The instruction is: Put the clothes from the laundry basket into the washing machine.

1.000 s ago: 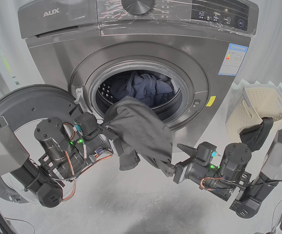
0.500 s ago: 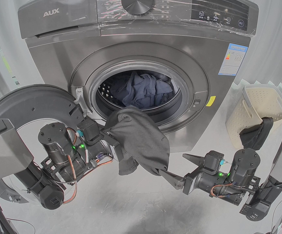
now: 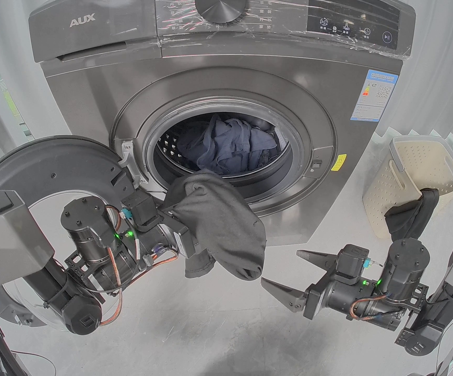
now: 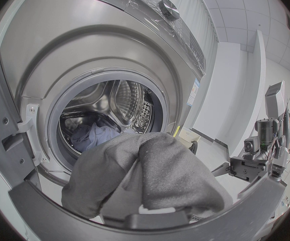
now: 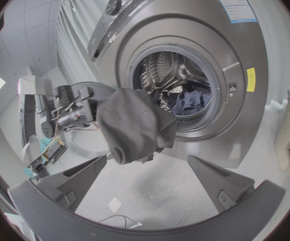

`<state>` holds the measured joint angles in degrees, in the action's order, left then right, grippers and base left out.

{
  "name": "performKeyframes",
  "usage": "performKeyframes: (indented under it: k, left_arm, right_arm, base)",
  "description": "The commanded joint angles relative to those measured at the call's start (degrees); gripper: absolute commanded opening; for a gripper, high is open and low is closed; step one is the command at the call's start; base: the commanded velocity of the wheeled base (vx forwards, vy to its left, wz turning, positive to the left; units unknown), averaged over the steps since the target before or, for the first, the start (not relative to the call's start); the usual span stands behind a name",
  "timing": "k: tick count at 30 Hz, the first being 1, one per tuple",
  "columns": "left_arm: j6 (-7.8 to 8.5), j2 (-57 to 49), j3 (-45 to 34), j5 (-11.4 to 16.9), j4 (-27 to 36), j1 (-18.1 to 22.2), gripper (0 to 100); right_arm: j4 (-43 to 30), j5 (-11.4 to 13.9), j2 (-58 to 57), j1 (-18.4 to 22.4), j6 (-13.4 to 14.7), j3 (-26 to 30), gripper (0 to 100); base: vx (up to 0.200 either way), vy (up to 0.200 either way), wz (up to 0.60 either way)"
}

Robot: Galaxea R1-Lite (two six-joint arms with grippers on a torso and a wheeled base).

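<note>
Washing machine: a grey front-loading washing machine (image 3: 289, 79) is seen at the far centre, with its round door (image 3: 49, 168) swung open to the left.
Drum: blue clothes (image 3: 226, 142) are heaped inside the open drum.
Task garment: 1 dark grey garment (image 3: 221, 225) is held up at the lower rim of the drum mouth, with its bulk hung down outside.
Left gripper (image 3: 182, 238): the claw is pinched on the dark grey garment at the garment's left side and is partly covered by cloth.
Right gripper (image 3: 279, 267): the claw is spread wide with nothing in it, low at the near right and apart from the garment.
Laundry basket (image 3: 419, 168): a cream basket stands upright at the far right beside the machine, with 1 dark piece of clothing (image 3: 412, 215) hung from its mouth.
</note>
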<state>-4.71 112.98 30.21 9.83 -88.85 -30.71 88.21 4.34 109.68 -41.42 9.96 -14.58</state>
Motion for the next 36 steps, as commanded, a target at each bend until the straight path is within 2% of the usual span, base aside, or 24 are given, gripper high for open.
performKeyframes:
  k: [1, 5, 10, 17, 27, 32, 36]
  left_arm:
    - [-0.04, -0.04, 0.11, 0.02, -0.01, 0.12, 0]
    - [-0.13, -0.22, 0.20, 0.02, -0.01, 0.12, 0]
    - [-0.30, -0.83, -0.06, 0.02, -0.01, 0.12, 0]
    - [-0.57, -1.71, -0.85, -0.07, -0.01, -0.32, 0]
    - [-2.15, -1.89, -1.56, -0.16, -0.01, -0.67, 0]
    - [-2.15, -1.89, -2.00, -1.04, -0.01, -1.11, 0]
    - [-2.15, -1.71, -2.00, -1.65, -0.01, -1.90, 0]
  right_arm:
    - [0.03, 1.81, -2.63, 0.12, -0.91, 2.89, 100]
    - [0.03, 3.39, -5.35, 0.82, -1.43, 4.30, 100]
    - [0.03, 3.39, -6.41, 2.31, -1.79, 4.30, 100]
    - [0.03, 3.22, -5.53, 7.06, -1.96, 3.68, 100]
    - [0.03, 2.43, -3.68, 7.41, -1.61, 2.19, 100]
    - [0.03, 1.02, -2.36, 7.32, -1.17, 1.57, 100]
    - [0.03, 1.02, -2.10, 7.32, -1.08, 1.57, 100]
  base:
    - [0.000, 0.000, 0.00]
    - [0.000, 0.000, 0.00]
    - [0.000, 0.000, 0.00]
    - [0.000, 0.000, 0.00]
    - [0.000, 0.000, 0.00]
    - [0.000, 0.000, 0.00]
    - [0.000, 0.000, 0.00]
